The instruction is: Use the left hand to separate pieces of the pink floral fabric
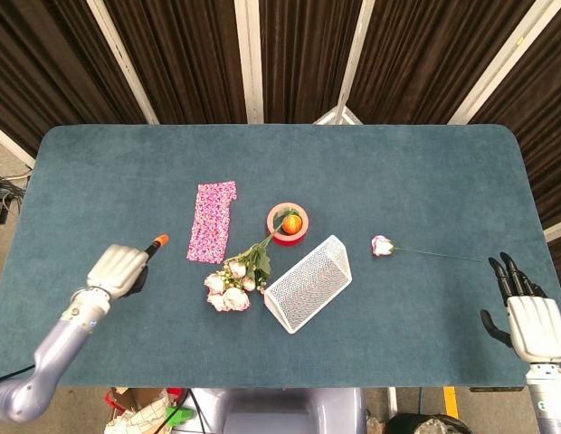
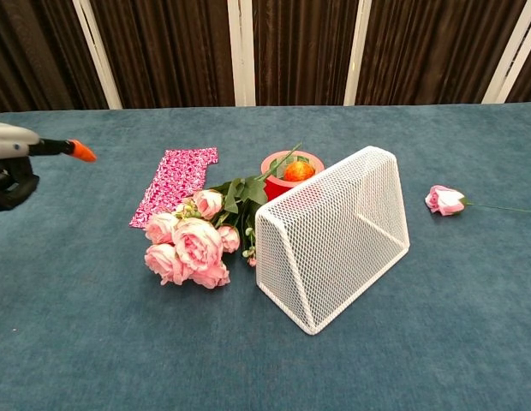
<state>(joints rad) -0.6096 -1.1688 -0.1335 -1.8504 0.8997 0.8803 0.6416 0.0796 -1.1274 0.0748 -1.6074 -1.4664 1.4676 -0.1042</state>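
Note:
The pink floral fabric (image 1: 213, 221) lies flat on the blue table, left of centre; in the chest view the fabric (image 2: 176, 181) is a narrow strip behind the roses. My left hand (image 1: 120, 268) hovers to the fabric's left and a little nearer, holding nothing. One orange-tipped finger (image 1: 157, 241) points toward the fabric's near left corner, a short gap away, while the other fingers curl in. In the chest view the left hand (image 2: 12, 167) enters at the left edge. My right hand (image 1: 531, 321) hovers over the table's near right corner, fingers spread and empty.
A bunch of pink roses (image 1: 230, 287) lies just in front of the fabric, stems toward a red ring (image 1: 288, 223) holding an orange ball. A white mesh basket (image 1: 308, 283) lies on its side at centre. A single rose (image 1: 382, 245) lies to the right.

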